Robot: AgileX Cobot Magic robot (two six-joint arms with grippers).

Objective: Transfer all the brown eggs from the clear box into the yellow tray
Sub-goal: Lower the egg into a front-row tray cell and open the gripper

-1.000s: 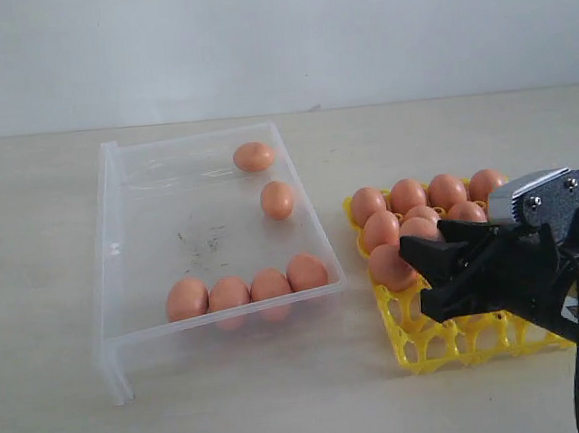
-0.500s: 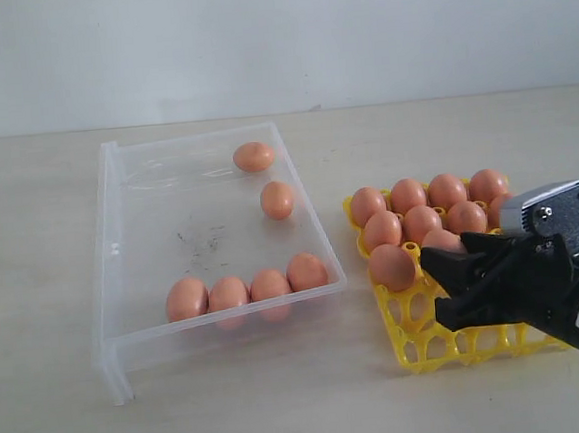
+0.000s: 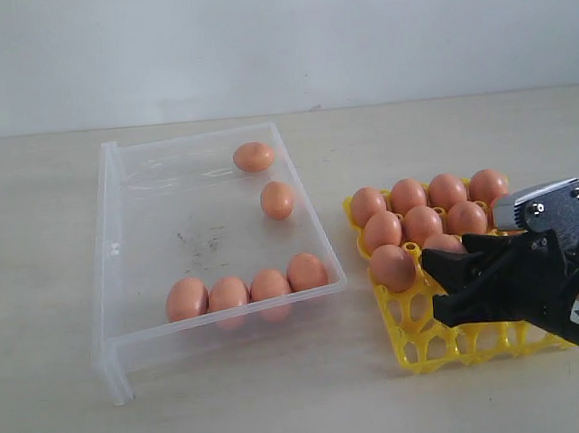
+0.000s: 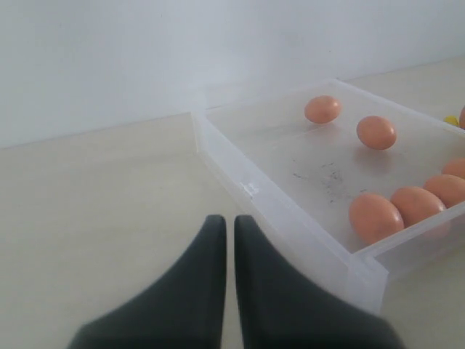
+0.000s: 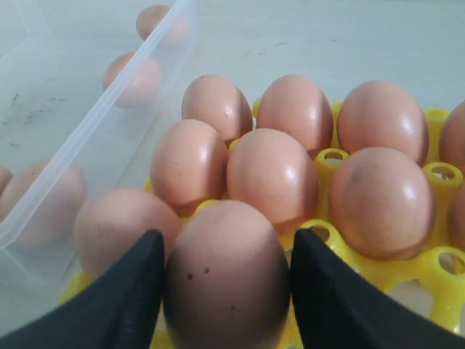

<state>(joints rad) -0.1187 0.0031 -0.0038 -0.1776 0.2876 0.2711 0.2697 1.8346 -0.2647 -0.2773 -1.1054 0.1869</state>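
HIDDEN: yellow tray [image 3: 421, 349] cells behind right gripper [image 3: 432, 286] | CUT OFF: gripped brown egg [image 5: 227, 283] underside, clear box [image 4: 305, 233] corner

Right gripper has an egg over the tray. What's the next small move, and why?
Probably open the right gripper slightly: the egg between its fingers sits level with its neighbours in the yellow tray, though its seat in the cell is hidden.

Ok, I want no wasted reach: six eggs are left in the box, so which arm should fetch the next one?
Left, probably. The left pincer sits empty and shut beside the box, near the eggs. The right pincer is over the tray, straddling an egg seated there.
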